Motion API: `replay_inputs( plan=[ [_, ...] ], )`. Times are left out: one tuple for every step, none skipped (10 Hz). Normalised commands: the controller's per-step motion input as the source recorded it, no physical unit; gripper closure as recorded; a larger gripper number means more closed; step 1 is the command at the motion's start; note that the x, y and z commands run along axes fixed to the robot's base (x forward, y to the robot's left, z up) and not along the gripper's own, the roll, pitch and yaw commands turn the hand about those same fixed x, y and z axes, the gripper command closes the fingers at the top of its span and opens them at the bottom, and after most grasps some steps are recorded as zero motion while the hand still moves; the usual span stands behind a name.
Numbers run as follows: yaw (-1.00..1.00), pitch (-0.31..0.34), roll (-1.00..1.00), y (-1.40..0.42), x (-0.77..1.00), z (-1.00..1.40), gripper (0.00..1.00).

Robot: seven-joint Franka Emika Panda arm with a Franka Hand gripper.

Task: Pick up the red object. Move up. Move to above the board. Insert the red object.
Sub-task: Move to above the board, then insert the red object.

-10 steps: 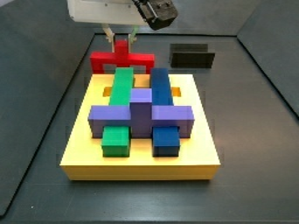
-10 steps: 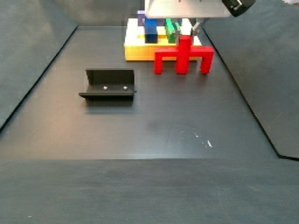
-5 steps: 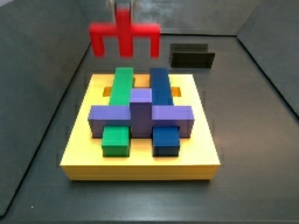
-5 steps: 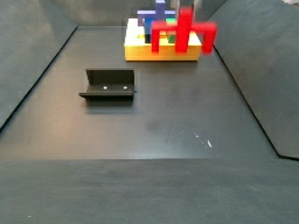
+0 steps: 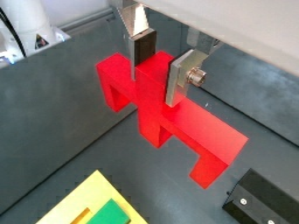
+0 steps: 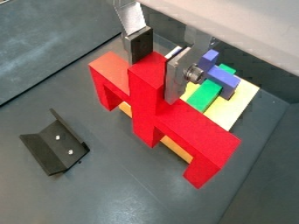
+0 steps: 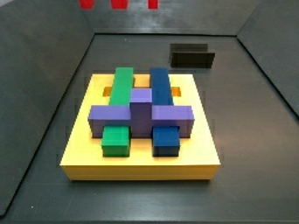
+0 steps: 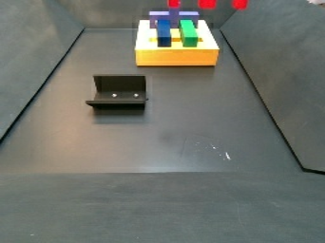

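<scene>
My gripper (image 5: 162, 70) is shut on the central stub of the red object (image 5: 176, 122), a bright red bar with three legs, and holds it high off the floor. Both wrist views show this grip (image 6: 158, 63) on the red object (image 6: 152, 105). In both side views only the red leg tips show at the top edge (image 7: 117, 3) (image 8: 206, 4), and the gripper is out of frame. The yellow board (image 7: 140, 164) bears green, blue and purple blocks and lies on the floor (image 8: 178, 59). A wrist view shows the board (image 6: 249, 94) below and behind the red object.
The fixture, a dark L-shaped bracket, stands on the floor apart from the board (image 7: 193, 56) (image 8: 118, 92) (image 6: 56, 150). Grey walls enclose the floor on all sides. A purple cross-shaped block (image 7: 140, 111) sits over the green (image 7: 121, 86) and blue (image 7: 160, 86) bars.
The gripper has risen straight up with the red object, from the floor behind the board to almost out of the side views' top edge.
</scene>
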Motion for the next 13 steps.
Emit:
replay_inputs(
  plan=[
    [-0.01, 0.044, -0.03, 0.00, 0.00, 0.18, 1.00],
    [-0.06, 0.185, -0.05, -1.40, 0.54, 0.38, 1.00],
    [-0.05, 0.198, 0.00, -1.40, 0.55, 0.35, 1.00],
    [0.00, 0.256, 0.06, -1.40, 0.61, 0.33, 1.00],
    [0.00, 0.258, 0.03, -1.40, 0.71, 0.34, 1.00],
    [0.00, 0.235, 0.04, -0.98, 0.51, 0.25, 1.00],
    [0.01, 0.169, 0.09, -0.35, 0.21, 0.09, 1.00],
    [0.01, 0.132, 0.07, -0.18, 0.12, 0.05, 1.00],
    [0.00, -0.061, -0.06, 0.26, 0.00, -0.28, 1.00],
    [0.00, -0.127, -0.08, 0.31, 0.00, -0.52, 1.00],
    [0.00, -0.160, -0.04, 0.41, 0.00, -0.77, 1.00],
    [0.00, -0.156, -0.07, 0.32, 0.04, -0.81, 1.00],
    [0.00, -0.180, -0.03, 0.00, 0.05, -0.83, 1.00]
  ],
)
